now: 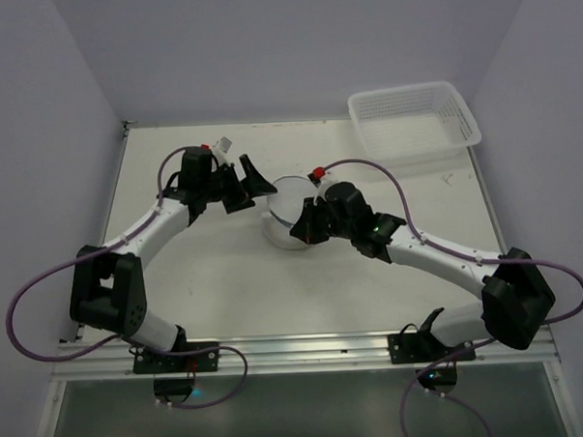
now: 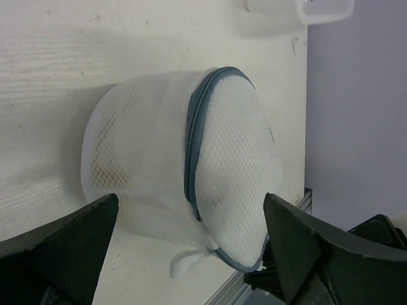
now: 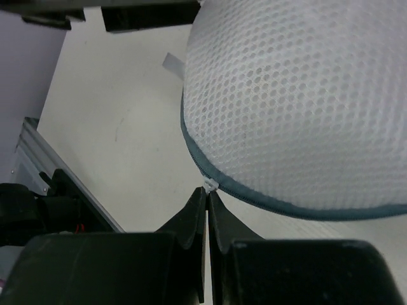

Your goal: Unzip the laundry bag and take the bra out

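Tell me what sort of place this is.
Probably a robot test cell: a white table boxed in by lilac walls, a left arm and right arm bolted at its near edge, and a laundry bag and lattice basket as props.

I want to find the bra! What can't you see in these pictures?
- Bra: all views, the mesh of the laundry bag hides it.
- Zipper tab: right wrist view, partly hidden between the right gripper's fingertips, which pinch it.
- Basket: left wrist view, cut off by the top edge.
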Available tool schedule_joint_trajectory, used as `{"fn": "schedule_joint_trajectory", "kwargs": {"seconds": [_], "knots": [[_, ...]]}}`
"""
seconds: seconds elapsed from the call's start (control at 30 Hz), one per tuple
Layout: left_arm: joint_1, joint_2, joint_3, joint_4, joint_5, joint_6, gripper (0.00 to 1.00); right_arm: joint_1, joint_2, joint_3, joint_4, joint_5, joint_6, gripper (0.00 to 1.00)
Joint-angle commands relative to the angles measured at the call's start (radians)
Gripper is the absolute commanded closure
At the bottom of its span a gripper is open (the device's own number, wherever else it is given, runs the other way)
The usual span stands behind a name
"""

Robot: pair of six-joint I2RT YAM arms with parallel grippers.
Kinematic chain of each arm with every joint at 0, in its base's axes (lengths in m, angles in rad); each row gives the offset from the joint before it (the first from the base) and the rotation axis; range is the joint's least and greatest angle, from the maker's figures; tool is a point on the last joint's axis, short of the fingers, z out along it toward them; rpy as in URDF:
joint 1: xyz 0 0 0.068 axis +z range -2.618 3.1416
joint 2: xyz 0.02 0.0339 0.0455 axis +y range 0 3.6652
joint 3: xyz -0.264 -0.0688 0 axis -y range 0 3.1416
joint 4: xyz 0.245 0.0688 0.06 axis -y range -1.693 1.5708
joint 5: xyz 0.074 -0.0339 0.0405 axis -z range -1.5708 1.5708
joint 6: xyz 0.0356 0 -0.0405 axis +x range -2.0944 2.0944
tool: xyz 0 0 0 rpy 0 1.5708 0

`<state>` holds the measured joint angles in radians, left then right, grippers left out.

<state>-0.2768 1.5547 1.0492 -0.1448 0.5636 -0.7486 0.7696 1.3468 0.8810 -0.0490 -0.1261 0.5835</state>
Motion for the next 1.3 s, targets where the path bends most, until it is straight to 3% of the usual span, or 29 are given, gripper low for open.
{"fn": "schedule_joint_trajectory", "kwargs": {"seconds": [0.0,0.13,0.27,0.37,0.47,0.57,0.6,0.7,0.8,0.97,1.03,1.17,1.23,1.27], "knots": [[0.002,-0.185,-0.116,0.028,-0.119,-0.104,0.00,0.040,0.060,0.100,0.020,0.023,0.076,1.00],[-0.025,-0.323,-0.243,0.057,-0.179,-0.193,0.00,0.071,0.121,0.150,0.029,0.013,0.082,1.00],[-0.107,-0.329,-0.316,0.125,-0.185,-0.250,0.05,0.085,0.155,0.171,0.038,-0.004,0.081,1.00],[-0.127,-0.312,-0.351,0.212,-0.192,-0.288,0.16,0.088,0.172,0.182,0.037,-0.012,0.078,1.00],[-0.133,-0.288,-0.350,0.212,-0.228,-0.284,0.30,0.089,0.173,0.182,0.037,-0.010,0.076,1.00],[-0.133,-0.272,-0.348,0.212,-0.237,-0.291,0.60,0.089,0.155,0.167,0.028,-0.009,0.053,1.00],[-0.133,-0.272,-0.345,0.209,-0.241,-0.281,0.78,0.089,0.146,0.161,0.006,-0.004,0.044,1.00],[-0.131,-0.275,-0.321,0.171,-0.251,-0.244,1.00,0.082,0.094,0.093,-0.023,0.048,-0.011,1.00],[-0.125,-0.274,-0.308,0.146,-0.236,-0.192,1.00,0.036,0.042,0.010,-0.064,0.069,-0.077,1.00],[-0.088,-0.245,-0.319,0.074,-0.128,-0.089,1.00,-0.180,-0.026,-0.092,-0.100,0.043,-0.143,1.00],[-0.075,-0.217,-0.318,0.060,-0.061,-0.029,1.00,-0.242,-0.044,-0.096,-0.104,0.013,-0.157,1.00],[-0.009,-0.168,-0.246,0.024,-0.001,0.063,1.00,-0.245,-0.006,-0.008,-0.155,-0.091,-0.211,1.00],[0.020,-0.119,-0.187,0.001,0.001,0.109,0.93,-0.219,0.017,0.010,-0.149,-0.142,-0.199,1.00],[0.025,-0.095,-0.107,-0.030,-0.005,0.123,0.83,-0.205,0.021,0.018,-0.134,-0.150,-0.174,1.00]]}}
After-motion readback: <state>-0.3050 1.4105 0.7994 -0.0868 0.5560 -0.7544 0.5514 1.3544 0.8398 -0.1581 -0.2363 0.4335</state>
